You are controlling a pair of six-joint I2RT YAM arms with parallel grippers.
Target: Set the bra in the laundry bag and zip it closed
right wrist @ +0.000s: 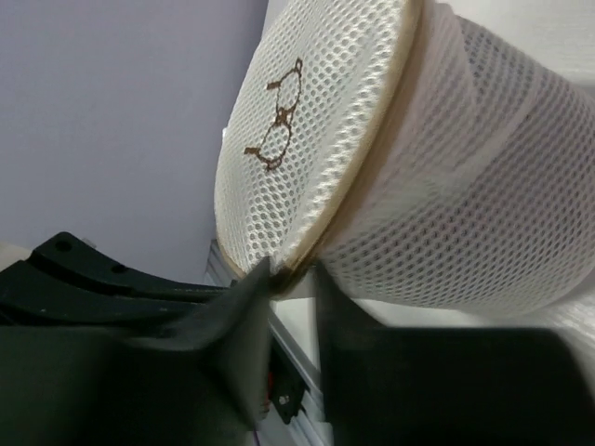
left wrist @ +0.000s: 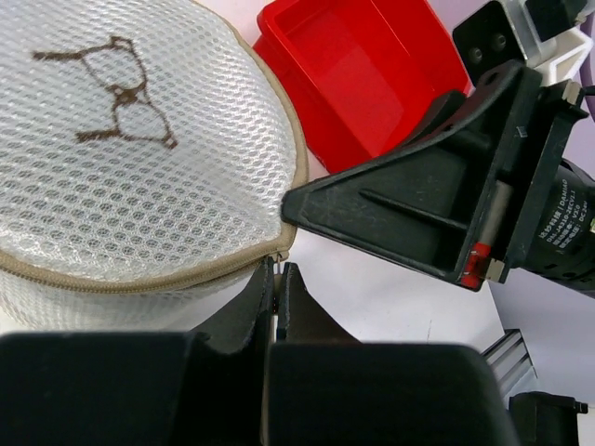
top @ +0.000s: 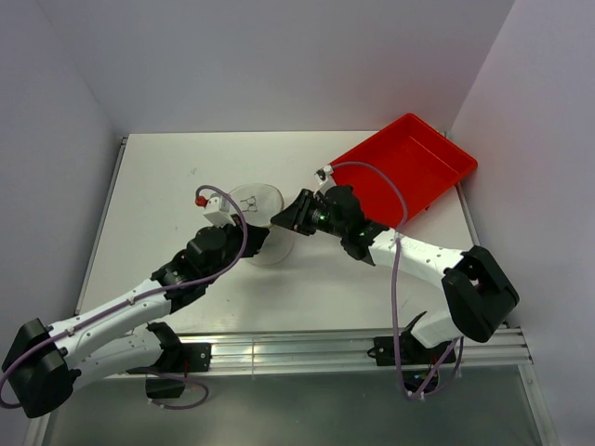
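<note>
Bright even light, blurred foregrounds

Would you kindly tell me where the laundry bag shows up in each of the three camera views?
Top external: the laundry bag sits near the picture's centre, left of the red tray.
Left wrist: it fills the upper left, lid towards the camera.
Right wrist: it fills the upper right, turned sideways in the picture.
Shared landmark: the dark printed mark on its lid.

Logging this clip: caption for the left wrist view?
Left pincer closed at the bag zip, right pincer tip touching the rim, red tray behind.
</note>
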